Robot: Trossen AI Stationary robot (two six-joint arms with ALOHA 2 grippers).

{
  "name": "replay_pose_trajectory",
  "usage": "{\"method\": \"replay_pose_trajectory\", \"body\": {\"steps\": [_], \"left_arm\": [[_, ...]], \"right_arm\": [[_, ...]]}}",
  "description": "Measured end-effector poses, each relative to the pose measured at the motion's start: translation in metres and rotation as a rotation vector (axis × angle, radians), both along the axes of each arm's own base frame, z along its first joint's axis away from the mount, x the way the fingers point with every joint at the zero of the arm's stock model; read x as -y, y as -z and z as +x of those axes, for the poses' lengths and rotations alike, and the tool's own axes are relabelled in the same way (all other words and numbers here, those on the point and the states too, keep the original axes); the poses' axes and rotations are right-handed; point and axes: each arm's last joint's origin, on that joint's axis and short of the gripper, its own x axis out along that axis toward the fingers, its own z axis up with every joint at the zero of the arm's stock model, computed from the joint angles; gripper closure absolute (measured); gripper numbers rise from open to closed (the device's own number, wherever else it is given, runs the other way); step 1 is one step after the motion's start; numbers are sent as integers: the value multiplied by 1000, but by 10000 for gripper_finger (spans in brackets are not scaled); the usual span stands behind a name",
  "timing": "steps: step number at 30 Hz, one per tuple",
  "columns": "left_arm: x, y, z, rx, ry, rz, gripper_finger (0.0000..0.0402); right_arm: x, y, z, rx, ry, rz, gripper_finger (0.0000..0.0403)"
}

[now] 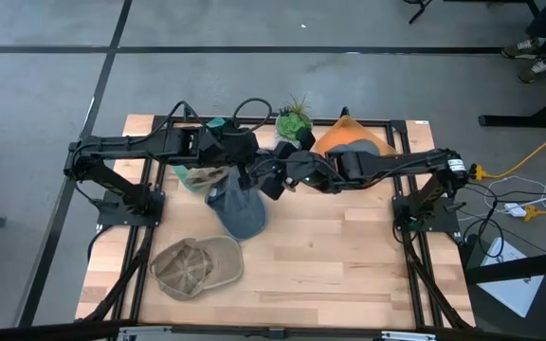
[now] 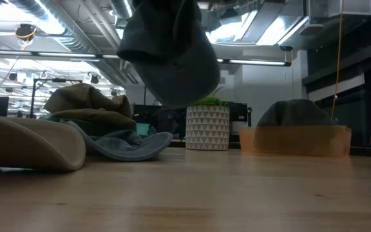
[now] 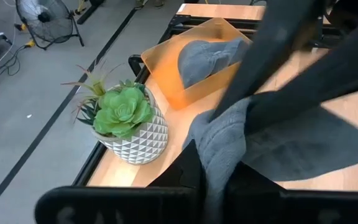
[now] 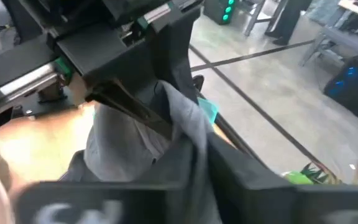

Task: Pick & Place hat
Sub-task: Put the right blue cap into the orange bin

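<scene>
Five hats counted; both the left tool point(image 1: 238, 178) and right tool point(image 1: 271, 180) clamp the grey hat point(image 1: 240, 210). No legible writing.

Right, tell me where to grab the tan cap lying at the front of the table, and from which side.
Take the tan cap by its brim, the flat part toward the table's right, coming straight down from above. The cap lies crown up, with its panel seams showing, while the brim probably gives a thin, firmer edge for two fingers to close on.
</scene>
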Motion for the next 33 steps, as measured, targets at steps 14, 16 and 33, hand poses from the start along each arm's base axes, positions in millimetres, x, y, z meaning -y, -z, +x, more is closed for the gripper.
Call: {"method": "replay_pose_trajectory", "body": {"steps": [14, 16, 33], "left_arm": [[0, 2, -5, -51, 11, 3, 293], [1, 0, -8, -55, 42, 11, 278], [2, -10, -18, -42, 54, 78, 258]], "right_arm": [[3, 1, -29, -143, 42, 68, 397], [5, -4, -41, -160, 69, 71, 398], [46, -55, -162, -80, 543, -4, 399]]}}
